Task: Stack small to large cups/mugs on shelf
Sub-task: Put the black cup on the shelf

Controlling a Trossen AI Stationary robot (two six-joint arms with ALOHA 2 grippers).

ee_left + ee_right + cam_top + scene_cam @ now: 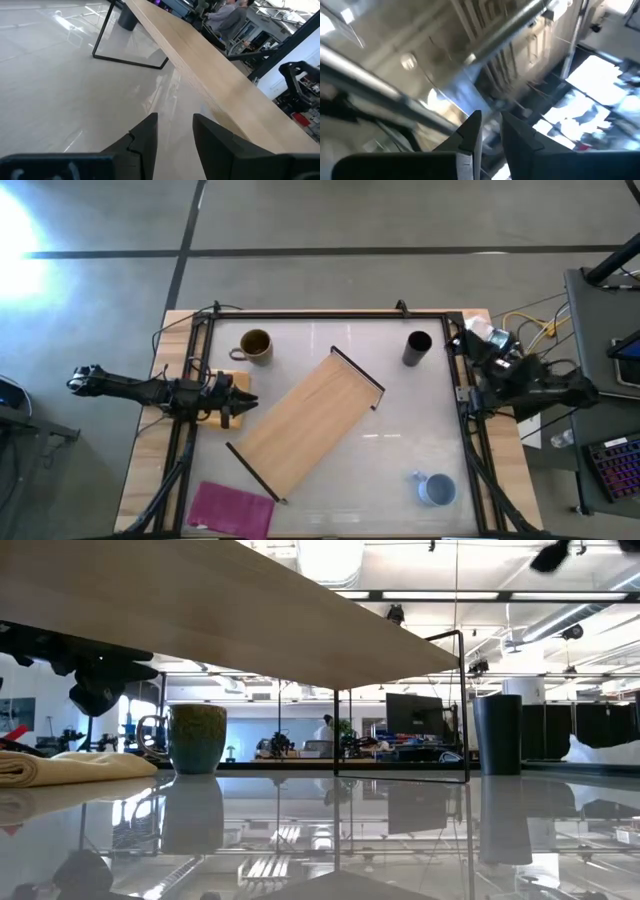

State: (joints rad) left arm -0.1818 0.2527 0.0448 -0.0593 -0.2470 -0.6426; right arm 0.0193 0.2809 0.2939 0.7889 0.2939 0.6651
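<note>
Your right gripper sits off the table's right edge, fingers slightly apart, holding nothing. Your left gripper, slightly open and empty, faces the shelf, a pale wood board lying diagonally mid-table. All 3 mugs stand apart: mustard-brown mug, black cup, blue-grey mug. No writing is readable.

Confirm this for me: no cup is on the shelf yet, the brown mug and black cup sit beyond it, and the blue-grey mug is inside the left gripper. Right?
Not quite. In the high view the blue-grey mug stands alone on the table, near the right arm's side and far from the left gripper, which holds nothing. The rest is right: the shelf carries no cup, and the brown mug and black cup sit beyond it.
</note>
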